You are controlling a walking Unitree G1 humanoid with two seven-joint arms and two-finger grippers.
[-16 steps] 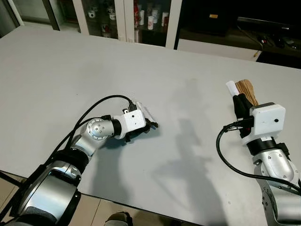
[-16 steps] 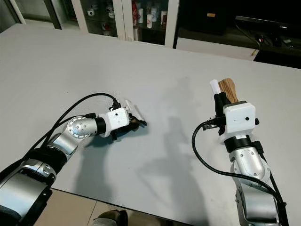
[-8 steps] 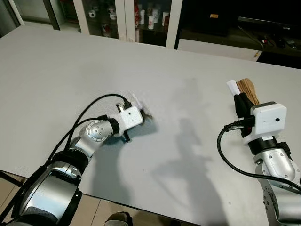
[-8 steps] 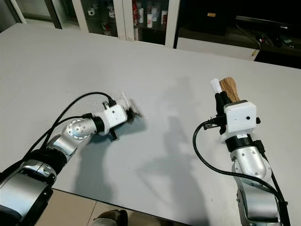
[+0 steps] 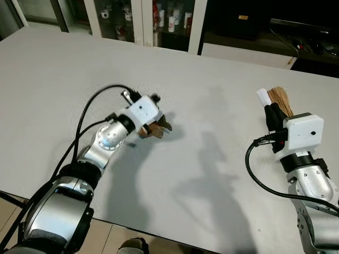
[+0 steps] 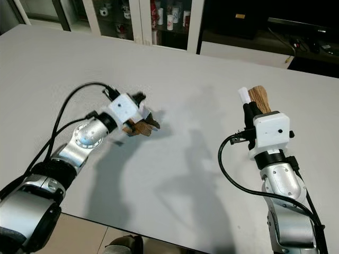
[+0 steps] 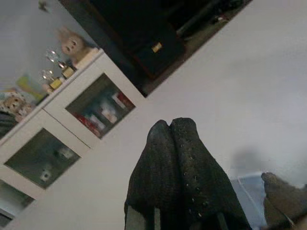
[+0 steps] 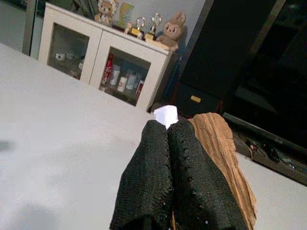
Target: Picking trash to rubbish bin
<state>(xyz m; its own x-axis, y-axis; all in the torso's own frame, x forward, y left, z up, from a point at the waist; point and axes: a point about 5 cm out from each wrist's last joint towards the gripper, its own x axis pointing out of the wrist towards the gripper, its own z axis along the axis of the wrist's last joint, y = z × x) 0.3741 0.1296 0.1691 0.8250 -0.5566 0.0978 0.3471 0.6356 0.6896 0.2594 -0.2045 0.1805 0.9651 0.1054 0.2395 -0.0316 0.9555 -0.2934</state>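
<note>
Your left tool (image 5: 159, 126) has lifted off the desk (image 5: 212, 174) since a second ago and turned upward, fingers pressed together on nothing, a brown scrap (image 5: 155, 130) on the desk below; that pickup is not done. Its forearm angles up, wrist raised. Your right tool (image 5: 271, 114) stays upright at the right, clamped on a brown wrapper (image 5: 279, 100). Judgement: only the right tool's piece is ready for a bin.
</note>
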